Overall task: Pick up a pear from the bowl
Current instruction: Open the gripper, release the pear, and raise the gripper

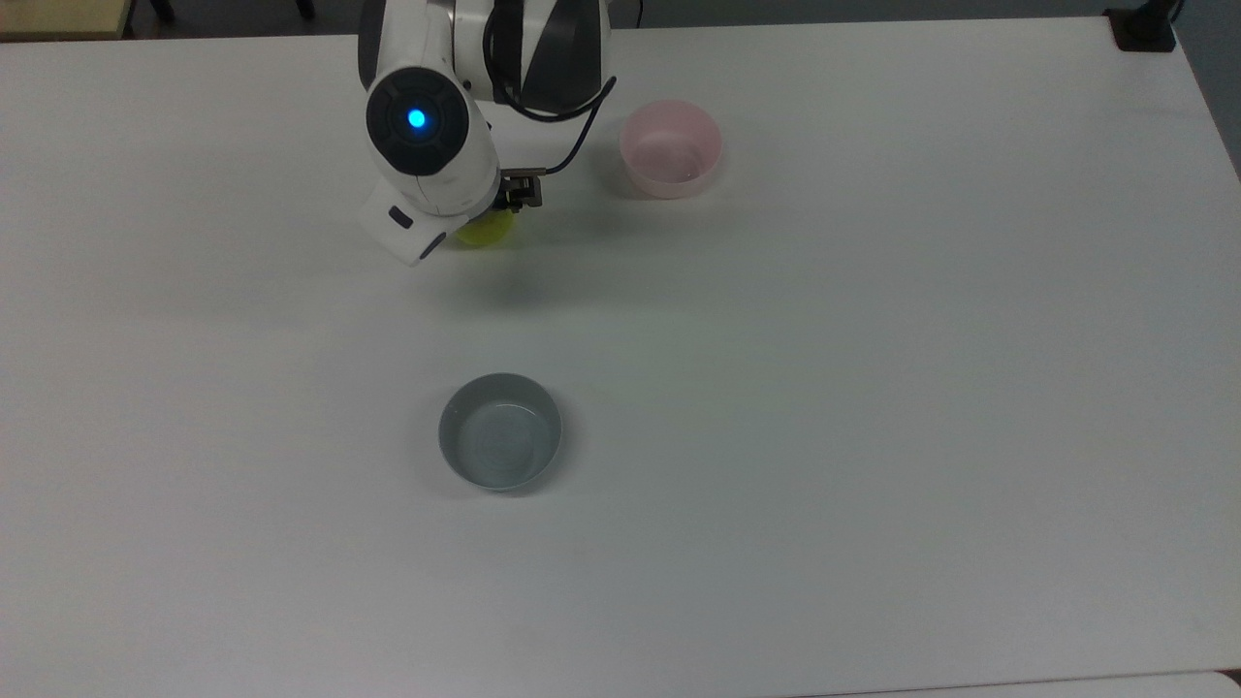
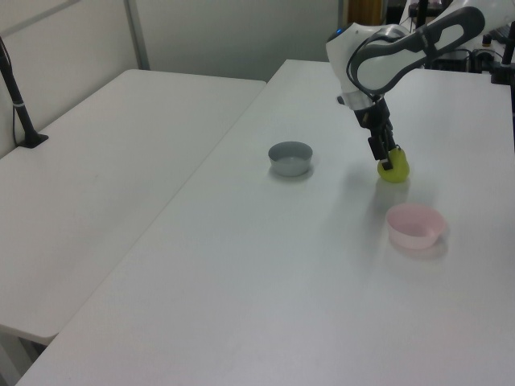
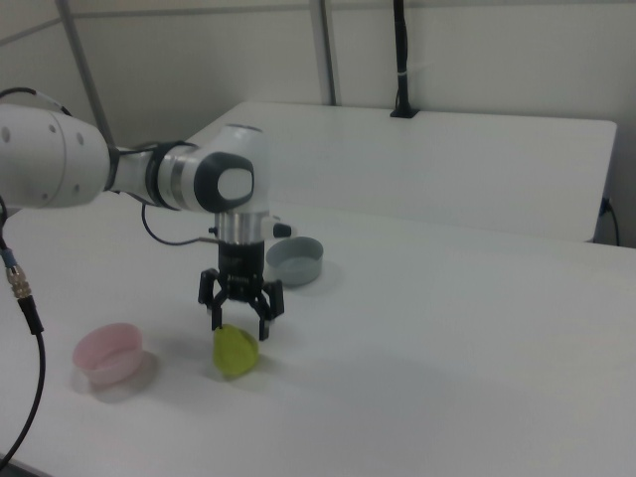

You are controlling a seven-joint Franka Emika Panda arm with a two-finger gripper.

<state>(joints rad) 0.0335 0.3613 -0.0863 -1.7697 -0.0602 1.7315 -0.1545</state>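
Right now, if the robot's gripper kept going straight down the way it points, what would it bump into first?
The pear. The gripper points down with its fingers open on either side of the pear's top, so its palm would probably press onto the pear, which sits on the white table, outside the pink bowl.

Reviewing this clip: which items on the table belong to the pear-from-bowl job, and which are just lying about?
Belongs to the job:
- pear, on the table between the gripper's open jaws
- pink bowl, empty

Lying about:
- grey-blue bowl, empty, standing apart from the pear
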